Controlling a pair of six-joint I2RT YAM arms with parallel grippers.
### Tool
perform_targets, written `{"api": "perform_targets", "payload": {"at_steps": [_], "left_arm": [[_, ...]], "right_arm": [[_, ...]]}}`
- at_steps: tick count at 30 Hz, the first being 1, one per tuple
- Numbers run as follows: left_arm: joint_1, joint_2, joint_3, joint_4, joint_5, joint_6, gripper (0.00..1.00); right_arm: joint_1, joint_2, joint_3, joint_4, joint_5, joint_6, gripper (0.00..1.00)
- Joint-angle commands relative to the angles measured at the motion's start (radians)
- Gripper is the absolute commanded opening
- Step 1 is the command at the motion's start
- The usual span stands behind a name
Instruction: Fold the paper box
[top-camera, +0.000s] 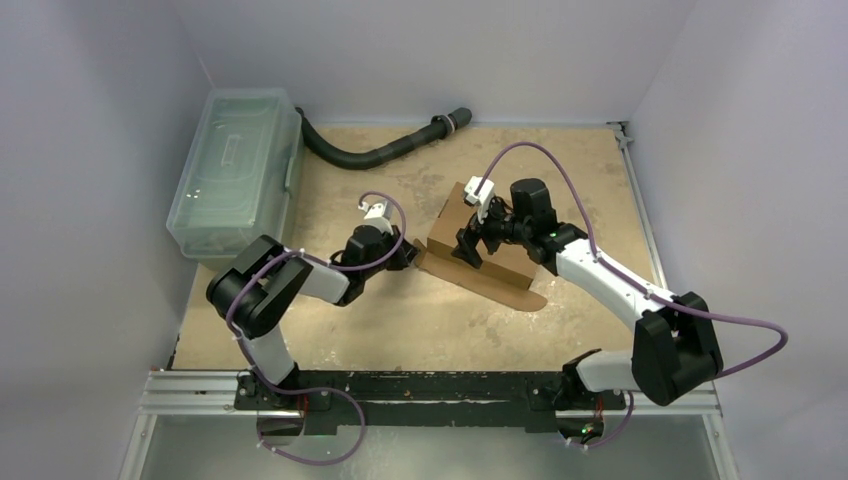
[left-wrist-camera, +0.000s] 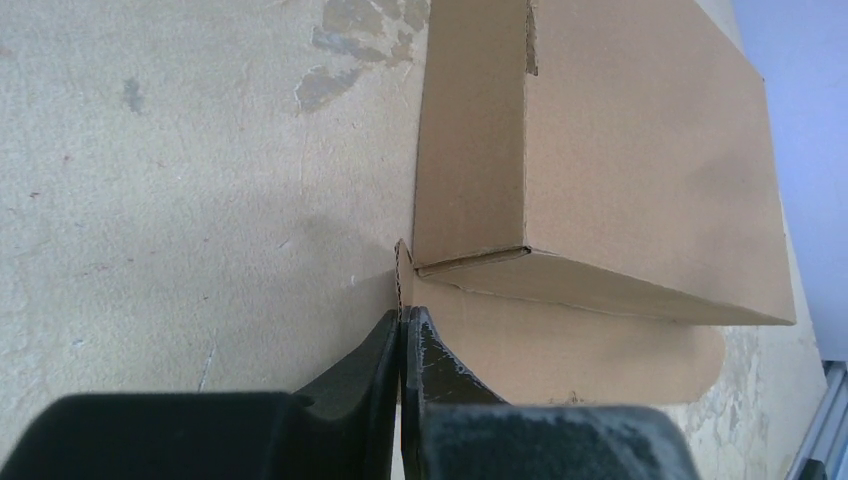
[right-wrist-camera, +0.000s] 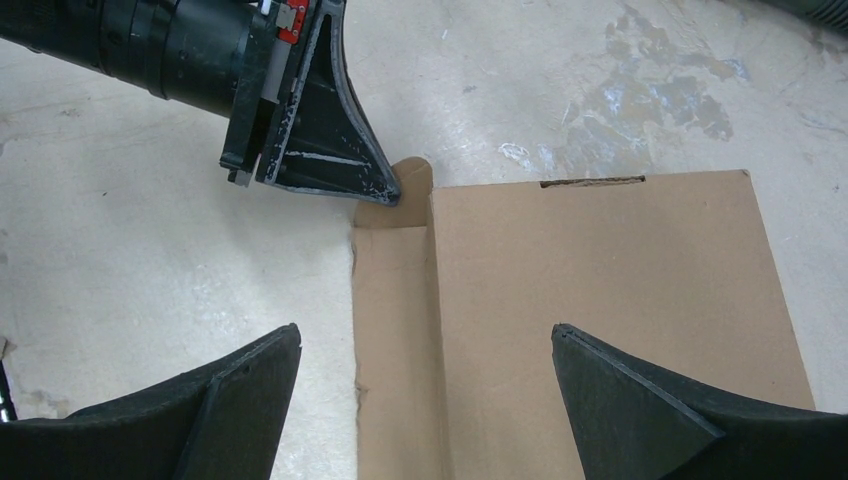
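The paper box (top-camera: 482, 252) is brown cardboard, folded into a shallow closed shape in the middle of the table, with a rounded flap (left-wrist-camera: 600, 355) lying flat on the table at its near side. My left gripper (left-wrist-camera: 403, 318) is at the box's left corner, shut on a thin upright tab (left-wrist-camera: 400, 272) that sticks out there. The right wrist view shows the same pinch, the left gripper's fingertips (right-wrist-camera: 385, 190) meeting on the small rounded tab (right-wrist-camera: 415, 172). My right gripper (right-wrist-camera: 425, 338) hovers open over the box's top panel (right-wrist-camera: 600, 280), straddling its near edge and holding nothing.
A clear plastic lidded bin (top-camera: 235, 170) stands at the back left. A black hose (top-camera: 375, 152) curves along the back of the table. A metal rail (top-camera: 430, 390) runs along the near edge, and white walls close in on three sides.
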Motion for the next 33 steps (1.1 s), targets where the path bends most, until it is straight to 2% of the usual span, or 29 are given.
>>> {"api": "perform_targets", "payload": {"at_steps": [1, 8, 13, 18, 22, 23, 27, 33], "left_arm": [[0.005, 0.015, 0.012, 0.069, 0.035, 0.015, 0.0], [-0.01, -0.068, 0.036, -0.075, -0.059, 0.169, 0.0], [-0.039, -0.12, 0.055, -0.133, -0.117, 0.296, 0.0], [-0.043, -0.126, 0.069, -0.164, -0.127, 0.378, 0.0], [-0.043, -0.127, 0.07, -0.166, -0.12, 0.421, 0.0], [-0.044, -0.125, 0.069, -0.163, -0.117, 0.427, 0.0], [-0.044, -0.115, 0.068, -0.15, -0.096, 0.446, 0.0], [-0.043, -0.111, 0.049, -0.104, -0.055, 0.435, 0.0]], "right_arm": [[-0.004, -0.001, -0.004, 0.031, 0.014, 0.012, 0.99], [-0.006, 0.035, 0.03, 0.057, 0.115, 0.054, 0.99], [-0.038, 0.114, 0.103, 0.068, 0.253, 0.128, 0.99], [-0.131, 0.172, 0.164, 0.092, 0.125, 0.229, 0.99], [-0.119, 0.159, 0.163, 0.038, -0.093, 0.129, 0.96], [-0.093, 0.15, 0.155, 0.024, -0.096, 0.092, 0.96], [0.045, 0.142, 0.111, 0.025, 0.076, -0.079, 0.96], [0.087, 0.15, 0.014, 0.162, 0.232, -0.204, 0.9]]}}
